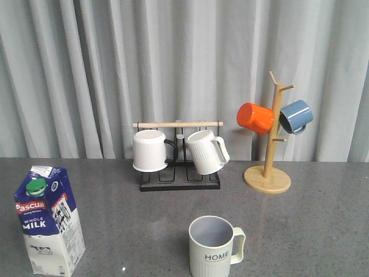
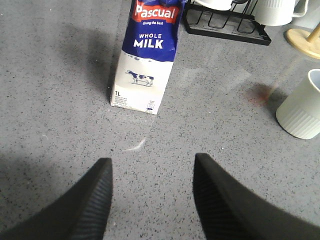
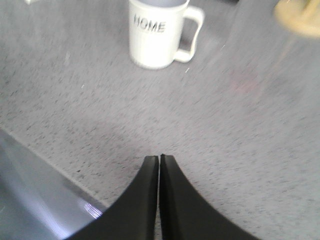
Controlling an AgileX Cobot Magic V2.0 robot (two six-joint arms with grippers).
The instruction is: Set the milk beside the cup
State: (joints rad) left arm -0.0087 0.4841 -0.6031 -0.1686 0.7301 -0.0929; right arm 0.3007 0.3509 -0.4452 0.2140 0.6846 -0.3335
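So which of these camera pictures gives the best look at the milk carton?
The front view: the milk carton shows nearly whole there, green cap included, only its base corner cut off. The left wrist view shows its front face large and sharp, but the top is cropped. The right wrist view misses it entirely.

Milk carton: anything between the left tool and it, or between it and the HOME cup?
Nothing visible. Bare table lies between the open left tool and the milk carton, and between carton and HOME cup.

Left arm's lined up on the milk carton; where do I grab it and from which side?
Grip the milk across its flat white lower body, approaching straight ahead with the open left gripper. It stands upright, its straight side walls suit the fingers, and the gabled top would probably slip.
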